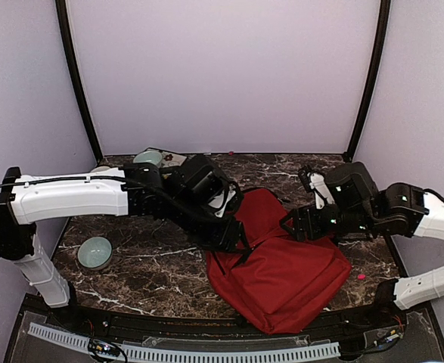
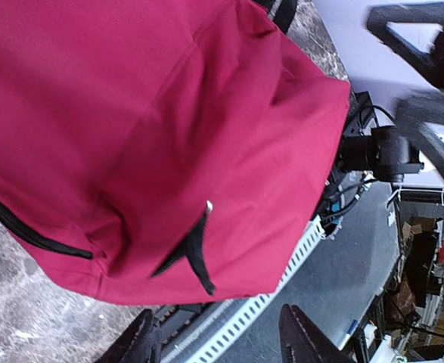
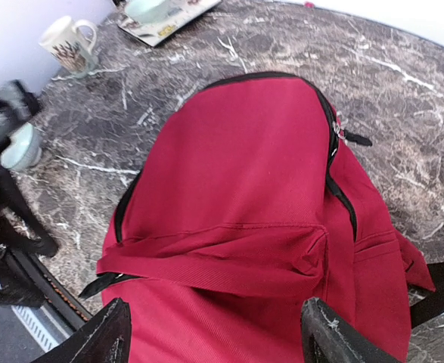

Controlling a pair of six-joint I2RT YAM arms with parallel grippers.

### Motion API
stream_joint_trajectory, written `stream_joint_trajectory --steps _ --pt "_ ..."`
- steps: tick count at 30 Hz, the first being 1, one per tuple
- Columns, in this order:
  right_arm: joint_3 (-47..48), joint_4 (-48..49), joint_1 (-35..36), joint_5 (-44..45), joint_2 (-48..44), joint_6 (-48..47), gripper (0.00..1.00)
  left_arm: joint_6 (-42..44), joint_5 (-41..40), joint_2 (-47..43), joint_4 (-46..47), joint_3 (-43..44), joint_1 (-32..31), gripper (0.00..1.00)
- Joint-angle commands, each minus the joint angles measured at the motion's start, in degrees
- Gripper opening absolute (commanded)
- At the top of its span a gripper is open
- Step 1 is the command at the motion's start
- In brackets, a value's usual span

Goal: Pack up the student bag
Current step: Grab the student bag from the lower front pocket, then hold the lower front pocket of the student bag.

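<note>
The red student bag lies flat on the marble table, right of centre, its bottom towards the near edge. My left gripper is open at the bag's left edge; in the left wrist view its black fingers hang empty past the bag, near a black zip pull. My right gripper is open over the bag's upper right side. In the right wrist view its fingers straddle the bag just above the front pocket flap, holding nothing.
A pale green bowl sits at the left of the table. Another bowl rests on a flat printed item at the back left. A white patterned mug stands near the wall. A small pink bit lies right of the bag.
</note>
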Motion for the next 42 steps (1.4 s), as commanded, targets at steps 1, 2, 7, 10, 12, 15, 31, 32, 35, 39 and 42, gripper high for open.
stream_joint_trajectory --steps 1,2,7,10,12,15,31,32,35,39,42 --pt "-0.6 4.7 -0.9 2.1 2.7 0.5 0.78 -2.4 2.4 0.4 -4.7 2.1 -1.2 0.56" --pt "-0.7 5.1 -1.3 1.8 3.1 -0.1 0.78 -2.6 2.7 0.9 -4.5 2.2 -1.4 0.56" --pt "-1.3 6.4 -3.3 -0.3 4.7 -2.1 0.78 -3.0 3.3 4.4 -3.4 4.3 -2.1 0.54" --pt "-1.9 6.6 -4.0 -1.7 5.2 -2.7 0.78 -2.3 2.5 7.2 -4.2 6.5 -2.4 0.5" --pt "-2.1 6.6 -4.2 -2.6 5.7 -3.1 0.78 -1.6 1.9 9.2 -5.0 8.1 -2.5 0.47" --pt "-2.1 5.8 -4.2 -4.2 6.3 -3.6 0.77 -0.4 1.2 12.2 -6.9 11.1 -2.5 0.35" --pt "-5.8 5.9 -4.2 -15.0 5.3 -16.6 0.67 1.2 -3.9 9.2 -10.0 11.6 -2.9 0.0" --pt "-5.8 6.0 -4.2 -14.6 5.8 -17.3 0.67 1.2 -4.0 8.8 -10.0 11.1 -2.9 0.0" --pt "-5.5 6.0 -4.3 -13.5 7.6 -19.5 0.62 1.3 -4.6 7.8 -10.1 10.4 -2.9 0.0" --pt "-5.6 6.5 -5.3 -13.1 8.8 -20.9 0.53 1.5 -4.6 7.5 -10.0 10.1 -2.9 0.0" --pt "-6.3 7.8 -5.8 -15.5 9.2 -21.5 0.41 1.6 -4.8 7.2 -10.3 10.1 -2.9 0.0"
